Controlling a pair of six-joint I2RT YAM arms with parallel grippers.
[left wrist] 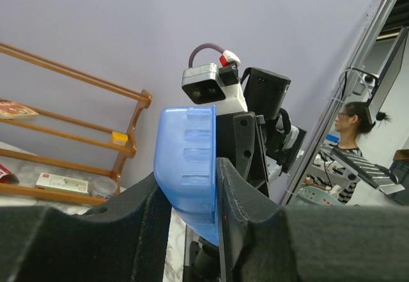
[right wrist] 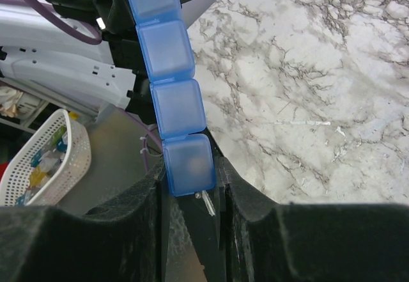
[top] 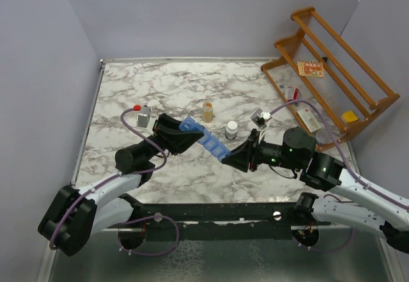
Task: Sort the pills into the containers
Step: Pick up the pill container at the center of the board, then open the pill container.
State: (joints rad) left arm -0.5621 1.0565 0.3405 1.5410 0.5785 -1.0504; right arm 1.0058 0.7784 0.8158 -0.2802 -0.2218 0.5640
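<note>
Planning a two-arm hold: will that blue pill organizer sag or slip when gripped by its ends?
Probably stiff: the pill organizer spans straight between the left gripper and the right gripper. Likely light, since it looks like thin translucent plastic. Its smooth walls could slip under a weak grip.

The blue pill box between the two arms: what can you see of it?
The pill box is a narrow strip of joined square compartments in cloudy blue plastic, the lids in view shut. It spans slantwise between the arms, seemingly held above the marble table: the left gripper clamps one end, the right gripper the other.
</note>
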